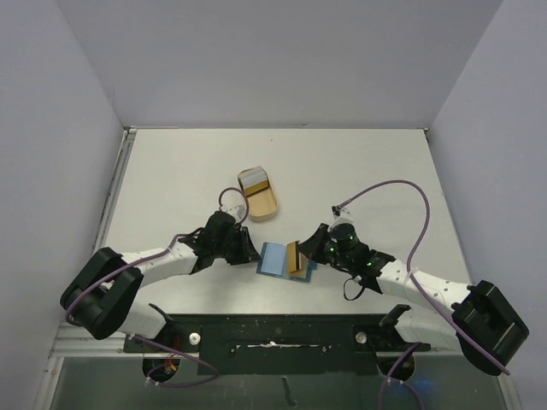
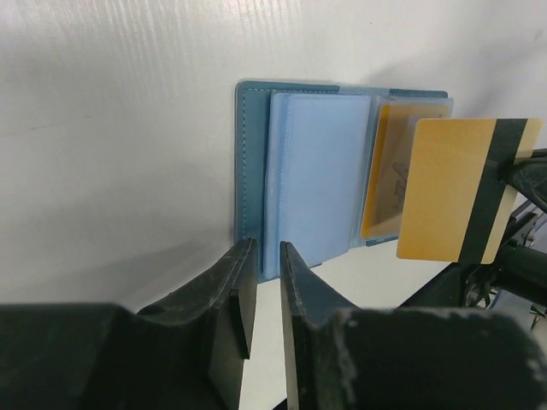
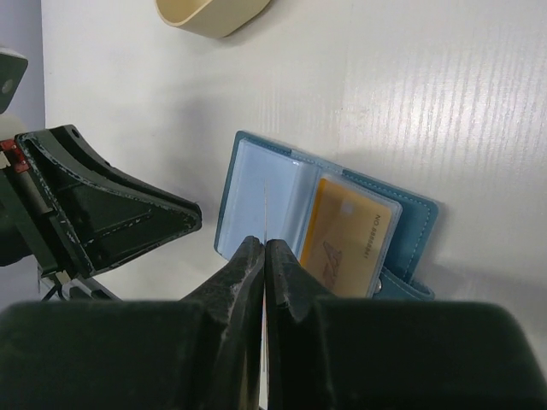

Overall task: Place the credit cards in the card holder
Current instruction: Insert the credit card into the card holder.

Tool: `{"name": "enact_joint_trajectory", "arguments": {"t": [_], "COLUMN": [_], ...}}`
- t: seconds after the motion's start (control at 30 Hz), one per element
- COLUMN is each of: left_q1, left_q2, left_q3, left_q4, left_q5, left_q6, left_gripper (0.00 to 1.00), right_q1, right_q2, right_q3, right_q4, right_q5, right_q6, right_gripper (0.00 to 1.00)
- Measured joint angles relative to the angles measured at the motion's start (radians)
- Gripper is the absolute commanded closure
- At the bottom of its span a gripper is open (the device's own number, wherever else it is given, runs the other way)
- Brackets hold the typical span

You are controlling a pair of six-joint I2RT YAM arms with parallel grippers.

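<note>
We note: right gripper (image 3: 265, 253) clamps orange card (image 2: 449, 190) over open card holder (image 2: 316, 171); left gripper (image 2: 266, 254) near-shut at its edge, grip unclear.

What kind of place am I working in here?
Probably a lab test cell: bare white table, plain walls on three sides, and only staged props, a card holder and tan tray.

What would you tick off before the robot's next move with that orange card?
1. Held card pinched by right fingers: ok.
2. Card holder lying open: ok.
3. Free pocket available: ok; the next one already holds a stored card.
4. Left fingers steadying the holder: cannot tell; they stand narrowly apart at its edge.
5. Held card lined up with a pocket: cannot tell.
</note>
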State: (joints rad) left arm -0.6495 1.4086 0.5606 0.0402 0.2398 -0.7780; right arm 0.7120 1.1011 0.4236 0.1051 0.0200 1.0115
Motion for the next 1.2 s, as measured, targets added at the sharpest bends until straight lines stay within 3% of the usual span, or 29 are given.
{"name": "enact_joint_trajectory", "arguments": {"t": [0.37, 0.83, 1.2], "left_q1": [-0.053, -0.103, -0.136], "left_q2": [0.026, 0.026, -0.014], "left_q3": [-0.034, -0.077, -0.107], "left_q4": [0.042, 0.112, 0.113], "left_q5": [-0.006, -0.046, -0.080], "left_q6": [-0.023, -0.074, -0.108], "left_gripper": [0.91, 0.92, 0.92], "right_q1": [-0.028, -0.066, -0.066], "right_q2": [0.085, 0.127, 0.125], "right_q3": [-0.045, -0.132, -0.136], "right_q4": [0.087, 0.244, 0.269], "right_q5": [-0.047, -0.099, -0.119], "right_q6": [0.004, 0.019, 0.016], "right_gripper": [1.00, 1.00, 1.00]}}
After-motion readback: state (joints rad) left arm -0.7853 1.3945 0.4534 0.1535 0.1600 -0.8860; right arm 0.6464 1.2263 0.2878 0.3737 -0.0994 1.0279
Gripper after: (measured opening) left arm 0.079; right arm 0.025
